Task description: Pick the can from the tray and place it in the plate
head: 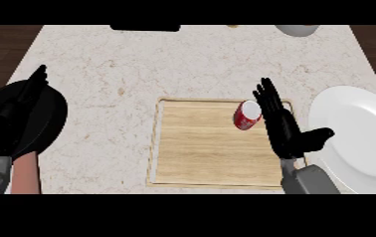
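The fingers (270, 101) of the right hand (285, 131) are straight and held together, pointing toward the top of the frame, with nothing curled round or pinched between them. Their left edge runs alongside the red can (247, 114), so close that contact cannot be ruled in or out. The thumb (320, 135) sticks out to the right, away from the can, and reaches over the left rim of the plate (345, 106). The grey forearm (310, 180) comes up from the lower right of the frame.

The can has a pale top face and leans slightly. It sits on the wooden tray (198, 151), close to the tray's upper right corner and just inside its raised rim. The tray lies in the middle of the frame, a little below centre. The white plate is just right of the tray and cut off by the frame's right edge.

The left hand (29, 112) rests at the far left edge, open with fingers up, well apart from the tray.

All of this sits on a pale speckled counter (110, 61). At the counter's top edge are a dark object (144, 28), left of centre, and a grey vessel (297, 30) toward the upper right, both cut off.
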Controlling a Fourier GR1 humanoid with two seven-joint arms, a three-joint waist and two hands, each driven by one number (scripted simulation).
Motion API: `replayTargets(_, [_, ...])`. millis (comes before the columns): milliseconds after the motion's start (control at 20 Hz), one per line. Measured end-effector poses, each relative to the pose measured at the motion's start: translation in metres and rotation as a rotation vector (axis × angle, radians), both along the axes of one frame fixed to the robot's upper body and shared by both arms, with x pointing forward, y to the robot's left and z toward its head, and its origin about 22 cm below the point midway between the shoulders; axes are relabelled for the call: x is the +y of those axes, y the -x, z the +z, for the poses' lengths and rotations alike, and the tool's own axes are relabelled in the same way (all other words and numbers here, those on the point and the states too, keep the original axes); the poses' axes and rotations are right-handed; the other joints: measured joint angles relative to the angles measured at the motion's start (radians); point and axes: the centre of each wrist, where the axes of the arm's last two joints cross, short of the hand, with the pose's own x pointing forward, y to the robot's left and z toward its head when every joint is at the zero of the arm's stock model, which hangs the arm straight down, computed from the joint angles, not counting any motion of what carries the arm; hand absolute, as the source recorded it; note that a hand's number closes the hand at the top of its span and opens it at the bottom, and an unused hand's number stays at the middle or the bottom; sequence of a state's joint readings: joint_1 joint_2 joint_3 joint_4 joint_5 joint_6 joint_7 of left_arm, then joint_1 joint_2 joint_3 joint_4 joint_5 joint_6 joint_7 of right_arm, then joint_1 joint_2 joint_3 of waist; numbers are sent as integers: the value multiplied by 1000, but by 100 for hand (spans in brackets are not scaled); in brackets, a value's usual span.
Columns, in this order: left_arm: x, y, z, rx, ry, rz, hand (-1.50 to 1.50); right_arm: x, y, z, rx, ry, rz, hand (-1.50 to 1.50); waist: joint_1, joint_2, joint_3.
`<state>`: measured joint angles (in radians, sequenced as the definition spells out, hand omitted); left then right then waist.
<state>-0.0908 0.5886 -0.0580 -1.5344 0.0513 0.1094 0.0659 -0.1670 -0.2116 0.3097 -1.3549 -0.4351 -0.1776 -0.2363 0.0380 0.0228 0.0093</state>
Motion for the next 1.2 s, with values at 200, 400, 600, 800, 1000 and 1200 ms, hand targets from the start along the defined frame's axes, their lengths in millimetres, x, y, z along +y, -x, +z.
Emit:
replayTargets(200, [-13, 3, -18, 54, 79, 40, 0, 5, -19, 28, -38, 11, 253, 150, -5, -11, -6])
replayTargets(400, [-31, 9, -43, 140, 187, 66, 0, 0, -45, 86, -239, 248, 469, 150, 3, -35, -21])
replayTargets(600, [-52, 12, -62, 204, 279, 93, 0, -19, -57, 110, -472, 577, 482, 150, -9, -31, -17])
replayTargets(800, [-74, 11, -68, 212, 333, 101, 0, -32, -57, 64, -393, 346, 491, -150, -8, -11, -9])
replayTargets(1000, [-85, 11, -74, 226, 353, 108, 0, -55, -61, 42, -404, 222, 640, -150, -5, -8, -7])
replayTargets(1200, [-90, 11, -77, 230, 351, 114, 0, -66, -73, 50, -449, 405, 742, -150, -5, -11, -7])
